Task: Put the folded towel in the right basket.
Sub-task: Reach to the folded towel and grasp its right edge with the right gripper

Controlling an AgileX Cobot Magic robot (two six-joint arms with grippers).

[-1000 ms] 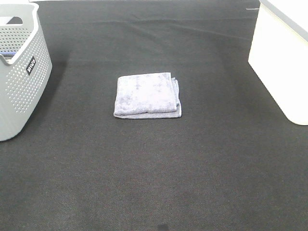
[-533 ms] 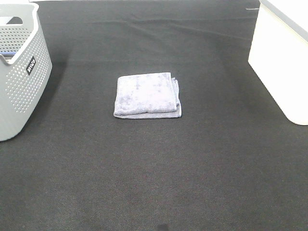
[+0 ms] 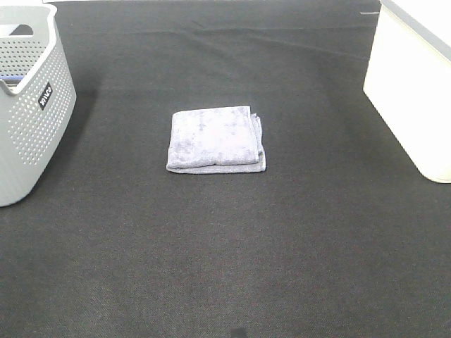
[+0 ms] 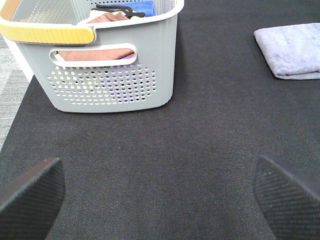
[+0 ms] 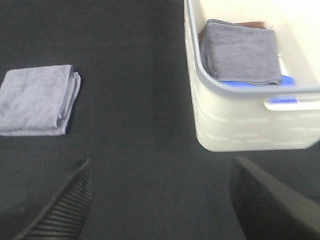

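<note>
A folded lavender-grey towel lies flat on the black mat in the middle of the table. It also shows in the left wrist view and the right wrist view. The right basket is white and stands at the right edge; the right wrist view shows its wall and folded towels inside. Neither gripper shows in the high view. My left gripper is open and empty, low over the mat near the left basket. My right gripper is open and empty, between the towel and the right basket.
A grey perforated basket stands at the left edge; the left wrist view shows its wall, a yellow handle and towels inside. The black mat covers the table.
</note>
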